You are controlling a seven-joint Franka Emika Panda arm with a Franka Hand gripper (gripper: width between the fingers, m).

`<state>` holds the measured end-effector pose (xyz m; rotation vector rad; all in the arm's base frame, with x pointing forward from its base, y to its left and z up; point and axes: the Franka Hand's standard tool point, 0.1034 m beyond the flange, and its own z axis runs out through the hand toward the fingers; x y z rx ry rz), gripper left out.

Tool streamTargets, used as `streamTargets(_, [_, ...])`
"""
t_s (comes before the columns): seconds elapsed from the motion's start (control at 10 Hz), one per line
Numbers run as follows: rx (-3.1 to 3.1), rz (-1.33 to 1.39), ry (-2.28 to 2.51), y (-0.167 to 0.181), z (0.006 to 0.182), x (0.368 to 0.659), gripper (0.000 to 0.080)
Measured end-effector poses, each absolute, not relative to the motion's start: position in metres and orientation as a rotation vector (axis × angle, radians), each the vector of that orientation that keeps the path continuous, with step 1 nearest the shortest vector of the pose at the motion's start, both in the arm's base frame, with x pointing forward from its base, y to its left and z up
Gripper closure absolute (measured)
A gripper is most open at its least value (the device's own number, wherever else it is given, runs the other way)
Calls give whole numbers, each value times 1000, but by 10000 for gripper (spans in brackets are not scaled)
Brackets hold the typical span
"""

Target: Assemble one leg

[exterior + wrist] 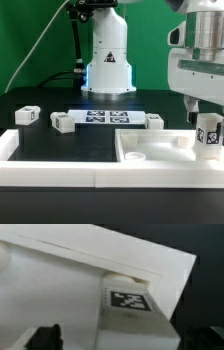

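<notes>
A leg (208,135), a short white post with a black-and-white tag, stands upright at the corner of the white tabletop tray (150,143) on the exterior view's right. My gripper (207,125) straddles it from above. In the wrist view the leg (130,303) runs down between my two dark fingers (45,338). One finger lies against the leg's edge. A strip of white tray (50,291) shows between the other finger and the leg, so the jaws stand open around it. The leg's foot and its seat in the tray are hidden.
Three more legs lie on the black table: one (27,115) at the left, one (64,122) beside the marker board (105,118), one (153,121) behind the tray. White border rails (50,170) run along the front and left. The arm's base (107,60) stands behind.
</notes>
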<state>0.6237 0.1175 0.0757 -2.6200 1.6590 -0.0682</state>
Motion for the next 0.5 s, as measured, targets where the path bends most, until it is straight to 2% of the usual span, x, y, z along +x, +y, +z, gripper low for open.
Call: streamTargets(0.5, [-2984,-94,879,120,79,628,150])
